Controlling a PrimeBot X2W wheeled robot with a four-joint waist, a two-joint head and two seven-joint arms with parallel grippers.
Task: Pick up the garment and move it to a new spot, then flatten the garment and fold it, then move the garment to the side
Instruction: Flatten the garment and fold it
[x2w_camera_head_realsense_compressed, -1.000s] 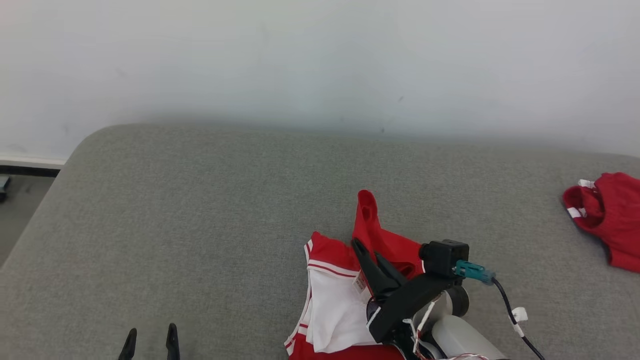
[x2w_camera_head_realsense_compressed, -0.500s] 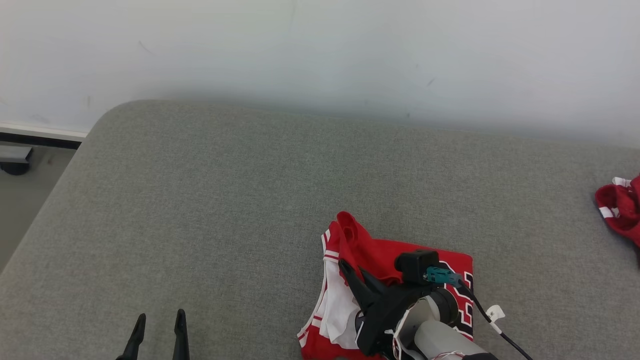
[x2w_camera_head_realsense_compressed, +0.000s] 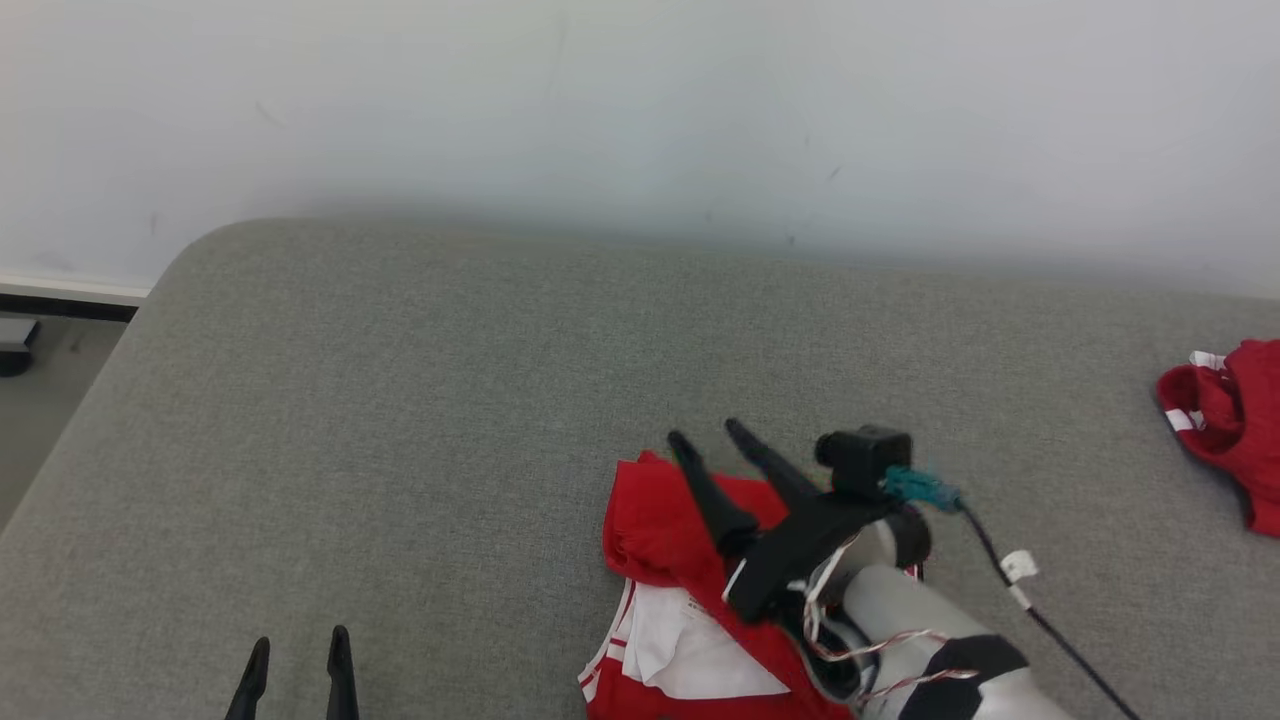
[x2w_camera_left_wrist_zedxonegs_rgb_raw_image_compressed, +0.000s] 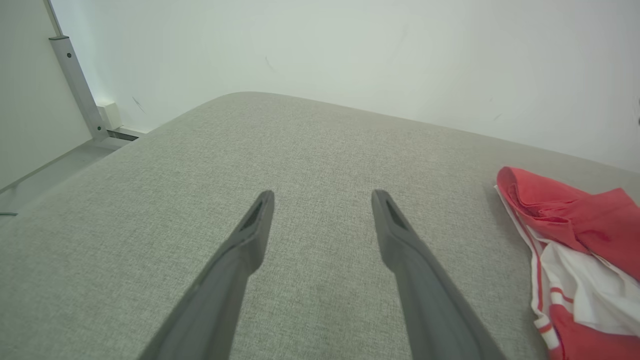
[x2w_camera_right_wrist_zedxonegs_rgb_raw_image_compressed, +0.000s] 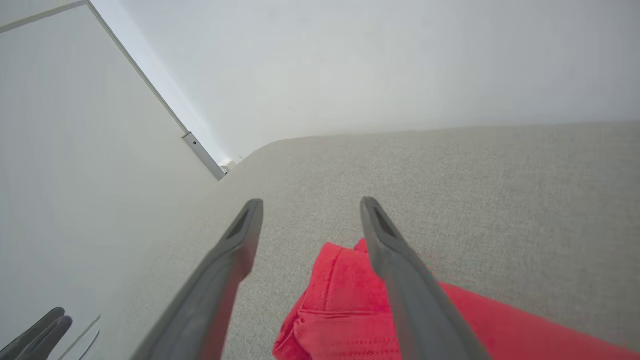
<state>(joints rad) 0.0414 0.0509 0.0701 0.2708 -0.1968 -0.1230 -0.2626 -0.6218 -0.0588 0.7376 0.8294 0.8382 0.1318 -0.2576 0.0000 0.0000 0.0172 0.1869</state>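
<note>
The garment, a red jersey with white sleeve and striped trim, lies crumpled on the grey cushion at bottom centre. The left wrist view has the garment at its right edge, and the right wrist view shows the garment under the fingers. My right gripper hangs open just above the garment's rolled red fold, nothing between its fingers. My left gripper stands open at the lower left, well apart from the garment, over bare cushion.
A smaller red garment with white trim lies at the far right edge of the grey cushion. A white wall runs behind. Floor and a metal leg lie past the cushion's left edge.
My right gripper was shut on the garment's red fold; now it is open and shifted slightly, and the fold has dropped onto the pile. The head camera has shifted a little.
</note>
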